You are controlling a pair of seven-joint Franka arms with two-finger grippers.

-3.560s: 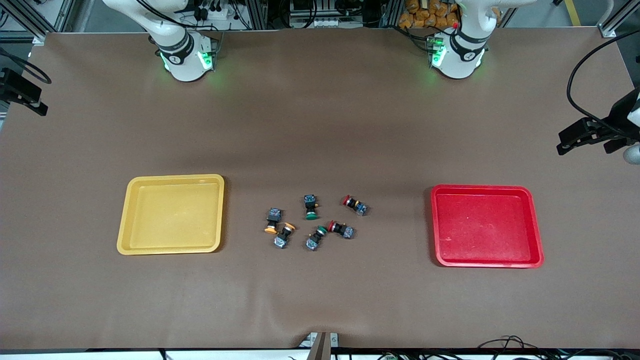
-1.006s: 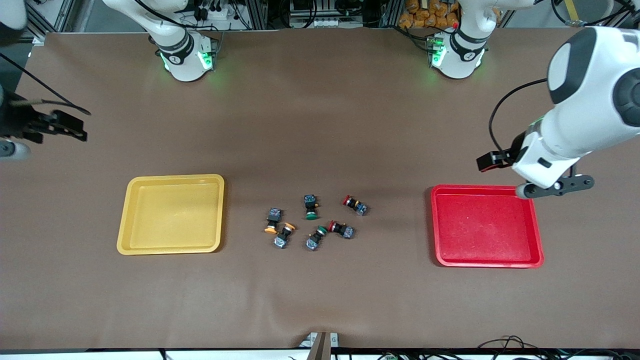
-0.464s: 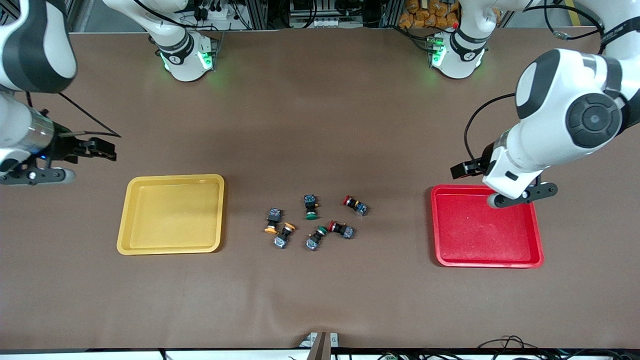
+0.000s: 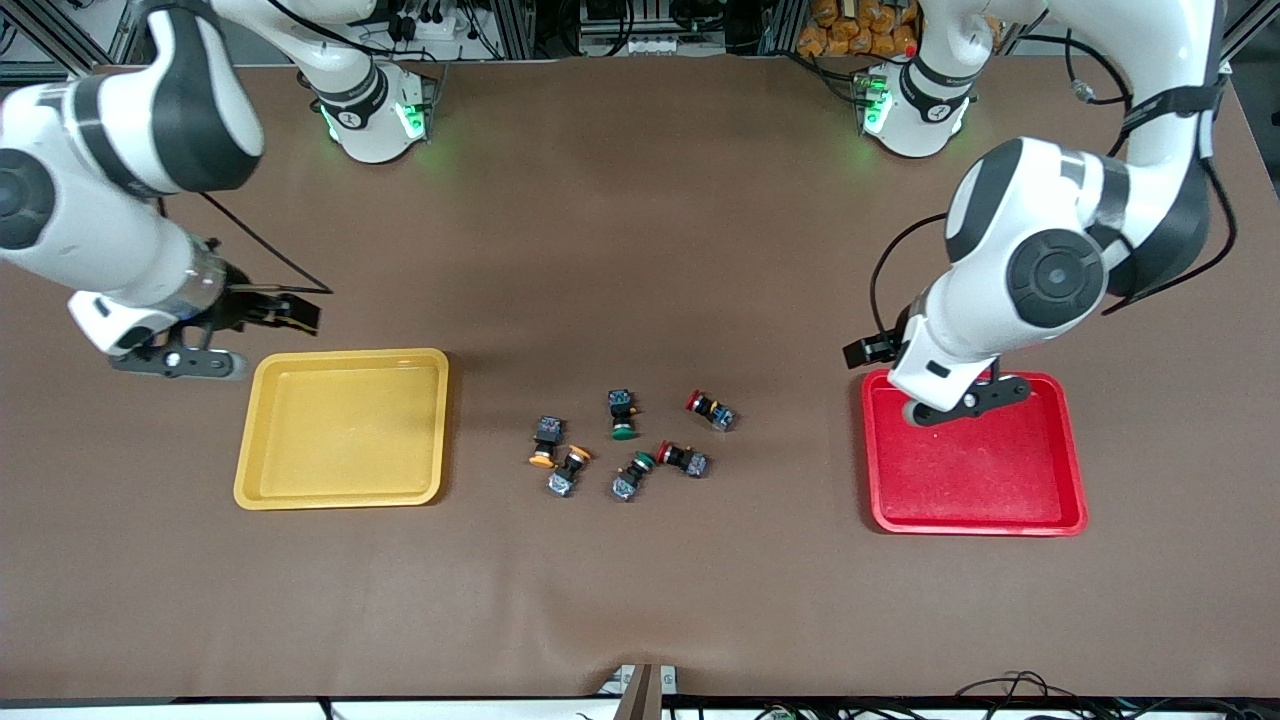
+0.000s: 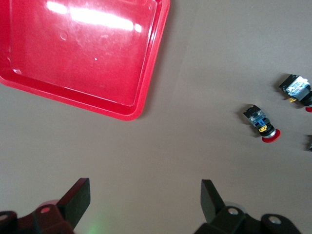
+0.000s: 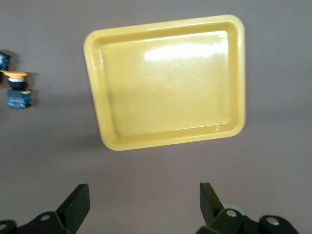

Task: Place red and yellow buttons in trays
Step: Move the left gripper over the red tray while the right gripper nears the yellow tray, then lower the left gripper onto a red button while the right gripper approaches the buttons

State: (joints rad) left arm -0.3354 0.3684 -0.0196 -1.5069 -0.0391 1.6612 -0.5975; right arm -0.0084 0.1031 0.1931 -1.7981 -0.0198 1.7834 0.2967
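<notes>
**Both Hands Spread, Buttons Not Yet Picked**

Six buttons lie loose on the desk (image 4: 640,230) between the two trays. The two red buttons (image 4: 709,409) sit toward the red tray (image 4: 1070,480); the two yellow buttons (image 4: 557,458) sit toward the yellow tray (image 4: 262,430). This layout gives each arm a short carry to the matching tray. Two green buttons (image 4: 622,415) lie among them and, judged from the task, stay on the desk.

Both trays hold nothing.

The left hand (image 5: 146,207) hangs above the desk just beside the red tray — fingers spread, nothing between them. The right hand (image 6: 144,207) hangs above the desk just beside the yellow tray, also spread and holding nothing.

No button is gripped yet — the task stands at its start.
</notes>
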